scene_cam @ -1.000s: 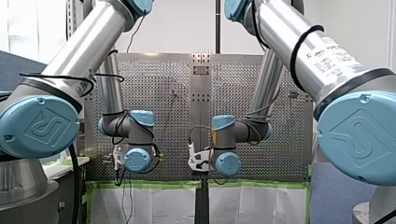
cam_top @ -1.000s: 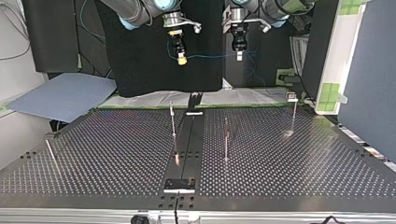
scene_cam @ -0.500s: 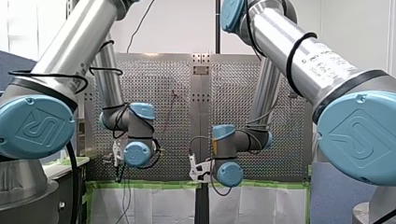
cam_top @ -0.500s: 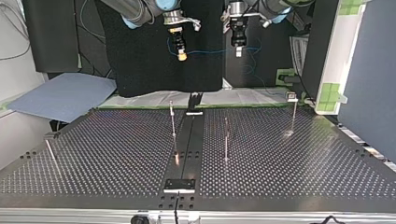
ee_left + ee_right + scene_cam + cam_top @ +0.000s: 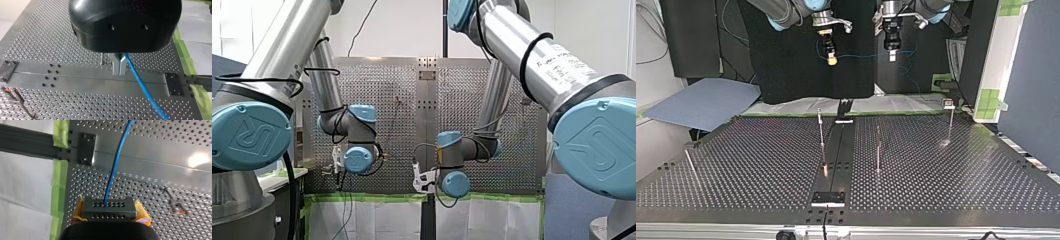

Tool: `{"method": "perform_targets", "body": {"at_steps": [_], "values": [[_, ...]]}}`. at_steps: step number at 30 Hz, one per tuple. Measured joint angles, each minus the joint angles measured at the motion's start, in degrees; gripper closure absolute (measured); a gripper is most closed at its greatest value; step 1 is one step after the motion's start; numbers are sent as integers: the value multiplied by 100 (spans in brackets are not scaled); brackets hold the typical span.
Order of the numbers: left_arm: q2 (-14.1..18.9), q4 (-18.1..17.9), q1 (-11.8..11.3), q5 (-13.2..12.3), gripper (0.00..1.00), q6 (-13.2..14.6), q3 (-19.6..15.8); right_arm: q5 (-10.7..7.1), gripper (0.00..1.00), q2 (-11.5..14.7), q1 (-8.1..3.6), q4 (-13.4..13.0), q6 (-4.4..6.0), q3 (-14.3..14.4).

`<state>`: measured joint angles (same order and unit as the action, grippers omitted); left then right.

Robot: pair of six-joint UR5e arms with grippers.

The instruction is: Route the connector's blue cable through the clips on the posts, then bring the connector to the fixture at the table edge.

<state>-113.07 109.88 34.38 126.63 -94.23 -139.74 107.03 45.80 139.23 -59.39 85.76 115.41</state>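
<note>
One blue cable (image 5: 861,55) hangs above the table (image 5: 946,170).
Forward-pointing right end effector (image 5: 110,210) clamps the dark perforated connector (image 5: 108,206); left end effector's (image 5: 119,67) metal fingers (image 5: 115,65) pinch the cable.

Looks like a robotics lab or test cell. Standing at the front view's 9 and 3 o'clock: a silver-tubed industrial arm with pale-blue joint caps (image 5: 287,47) and its matching twin arm (image 5: 532,60). Ahead of them, a perforated metal table (image 5: 961,170) studded with thin metal posts (image 5: 821,131), edged in green masking tape (image 5: 372,198) over white sheeting (image 5: 377,220). Behind it, at the top view's 12 o'clock, a black backdrop cloth (image 5: 786,65); at 3 o'clock, a grey-blue partition panel (image 5: 1031,75).
</note>
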Motion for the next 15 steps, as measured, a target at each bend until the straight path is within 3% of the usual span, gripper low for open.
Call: {"method": "perform_targets", "body": {"at_steps": [5,9,12,15], "values": [[216,140,11,7,100,-66,-10,188,100,220,220,221,220,-39],[412,278,-7,11,100,-64,24,132,100,412,392,412,412,-52],[574,424,-15,17,100,-45,87,104,100,552,426,552,552,-55],[746,574,-25,44,100,-25,164,105,100,706,388,707,705,-58]]}}
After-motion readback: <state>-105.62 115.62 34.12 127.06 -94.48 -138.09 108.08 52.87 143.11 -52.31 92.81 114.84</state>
